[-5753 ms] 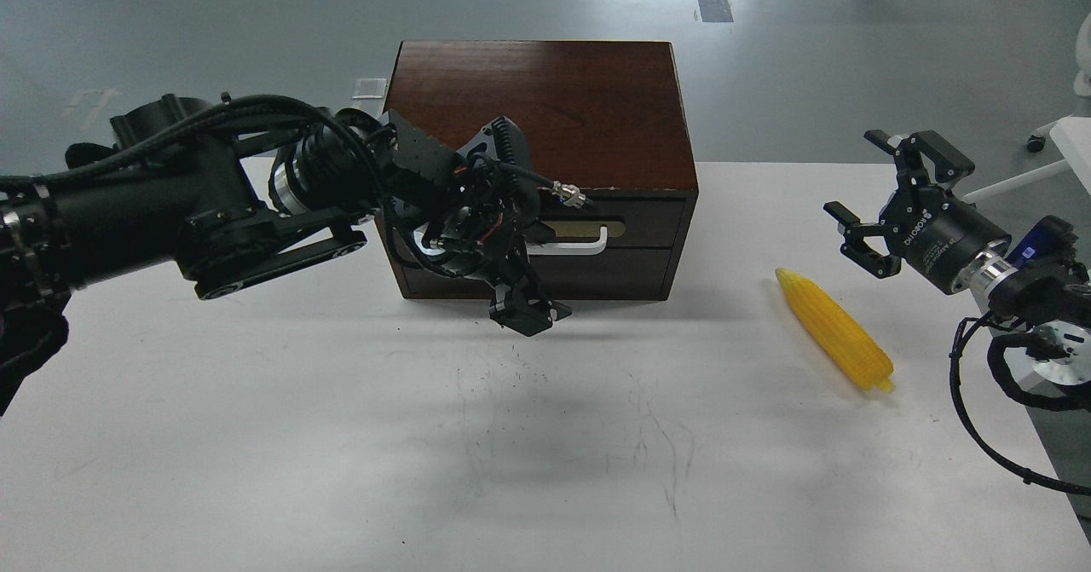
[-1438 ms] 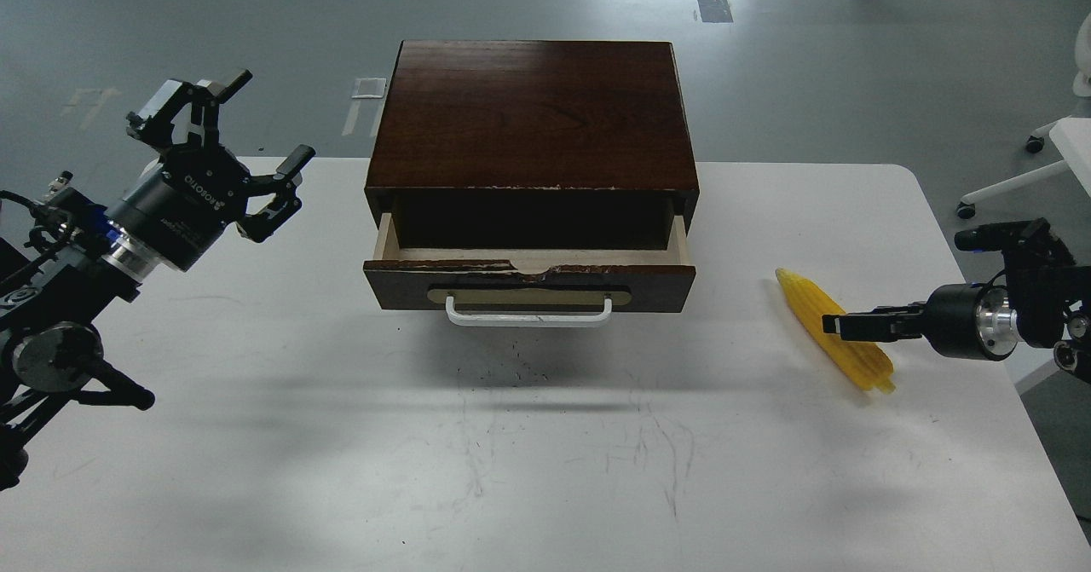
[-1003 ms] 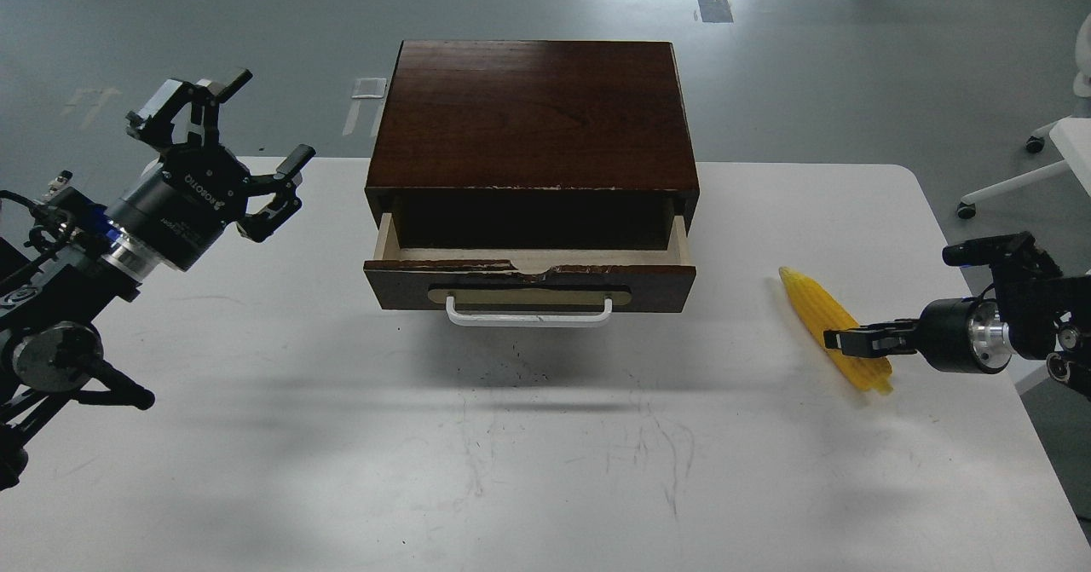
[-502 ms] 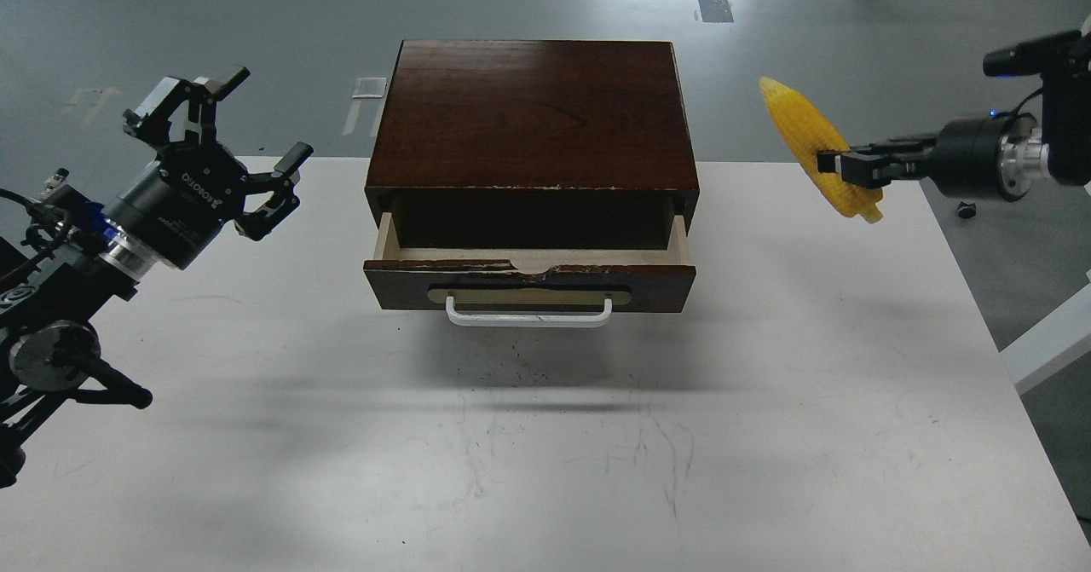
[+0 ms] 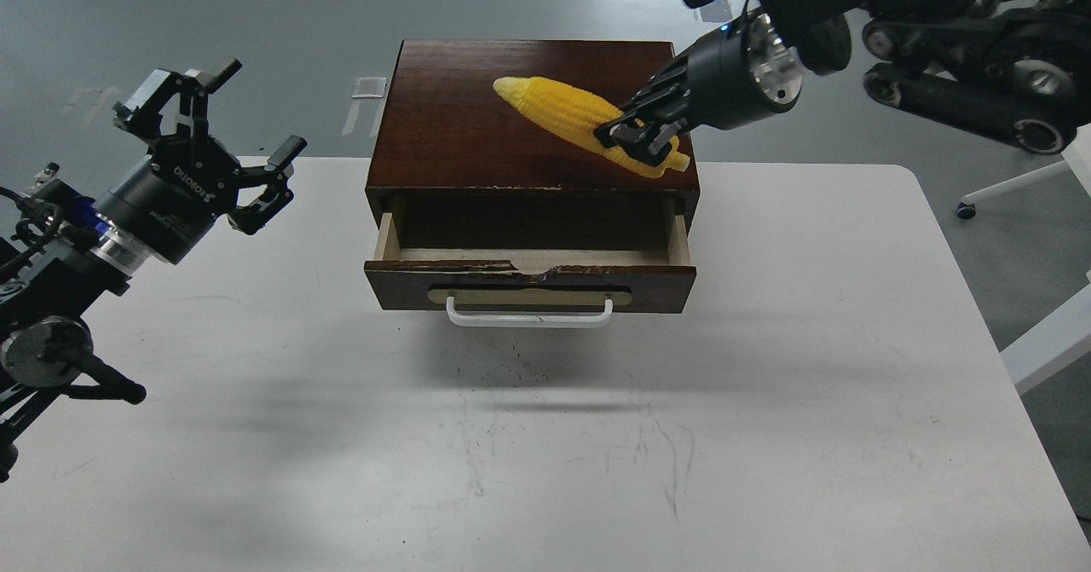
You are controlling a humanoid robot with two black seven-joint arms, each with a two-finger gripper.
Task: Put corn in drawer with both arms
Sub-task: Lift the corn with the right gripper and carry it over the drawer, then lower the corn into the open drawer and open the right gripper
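Corn (image 5: 588, 125), bright yellow and ribbed, is what you are carrying: your right gripper (image 5: 635, 135) pinches it near its thick end, fingers closed on the cob, and holds it in the air in front of the dark cabinet top. Start nearest you, though, with the white table (image 5: 767, 436), its surface scuffed with thin dark scratches at the middle. Further in, the drawer (image 5: 528, 286) stands pulled out toward you, its dark brown front showing a brass-coloured oval plate and a white bar handle (image 5: 528, 316). You can see the chipped top edge of that front and the pale wood of the side walls behind it; the inside is in shadow. To your left, well apart from the drawer, your left gripper (image 5: 200, 141) hangs above the table's edge with its fingers spread wide and nothing between them, white lettering visible on its black body. Behind the open drawer sits the cabinet (image 5: 460, 141), its reddish-brown top facing you. The cob lies slanted across that top in your view, tapered tip pointing up and left, blunt end down and right beside the gripper's fingers. Your right arm (image 5: 938, 35) enters from the upper right corner. Beyond it all lies grey floor (image 5: 256, 9).
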